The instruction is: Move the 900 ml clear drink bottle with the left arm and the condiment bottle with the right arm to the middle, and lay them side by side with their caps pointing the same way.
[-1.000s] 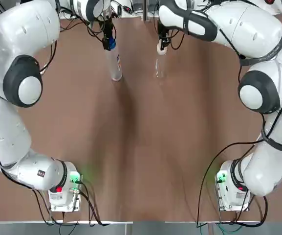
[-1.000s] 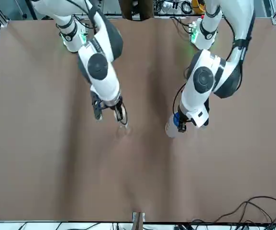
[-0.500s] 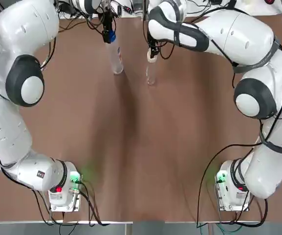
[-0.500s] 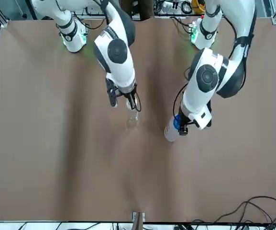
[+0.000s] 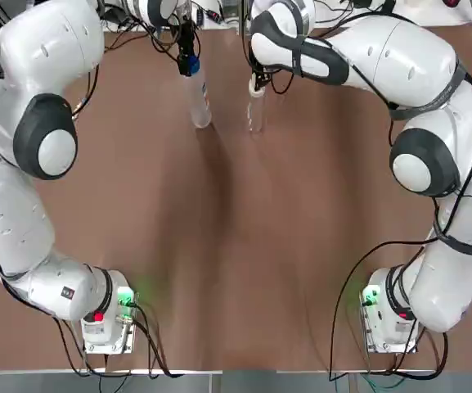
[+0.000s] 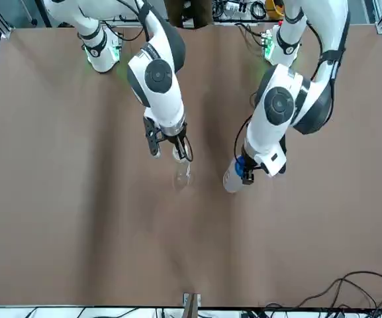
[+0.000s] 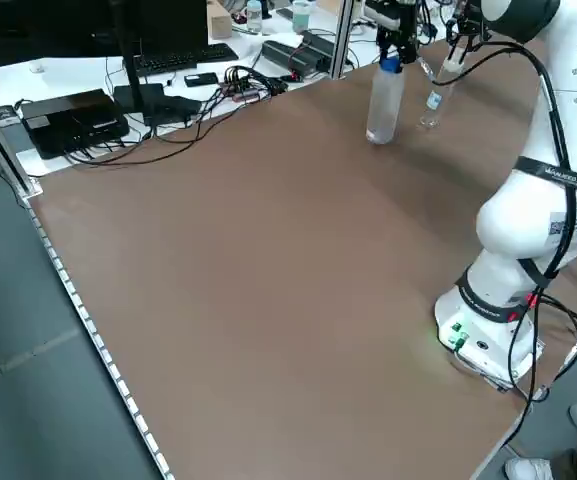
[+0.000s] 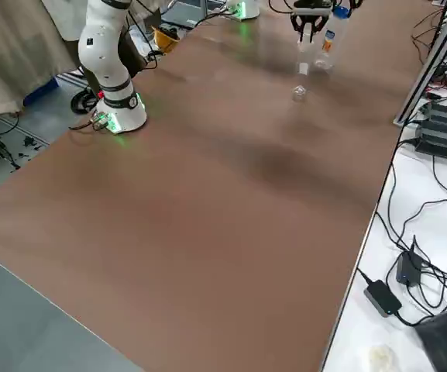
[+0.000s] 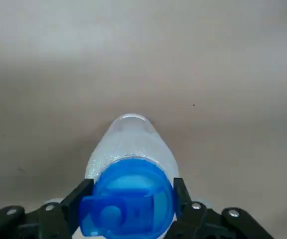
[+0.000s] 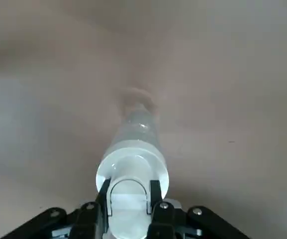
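We see the left claw [image 5: 188, 59] clenched on the neck of a tall clear plastic drink bottle [image 5: 200, 105]. In the left wrist view the claw [image 9: 132, 191] has its two black fingers [image 9: 82, 193] pressed on either side of the round blue flip cap [image 9: 128, 205]. The bottle body [image 9: 132, 144] runs straight down from the claw, upright, with its base farthest from the fingers. In the left side view the bottle [image 7: 383, 100] hangs directly under the claw [image 7: 393, 48], its base at the brown table [image 5: 236, 246]; we cannot tell whether it touches.

The right claw [image 5: 257, 80] is gripping a small clear condiment bottle [image 5: 255, 115] by its top. In the right wrist view the fingers [image 10: 102, 191] close on the white cap [image 10: 132, 184]. The slim body [image 10: 139, 132] points down and away from the claw [image 10: 131, 193], with a soft shadow on the table just past its base. In the front view this bottle [image 6: 183, 173] sits directly below the right claw [image 6: 177, 151].

Seen from the left claw [image 6: 247, 169], the condiment bottle lies to its right, near but clearly apart from the drink bottle [image 6: 233, 179]. Both caps are up in the claws, and both bottles are upright.

A small bluish mark shows on the side of the condiment bottle [image 7: 433, 98], and a faint patch of print on the drink bottle [image 8: 328, 39]. Both are too small for us to read.
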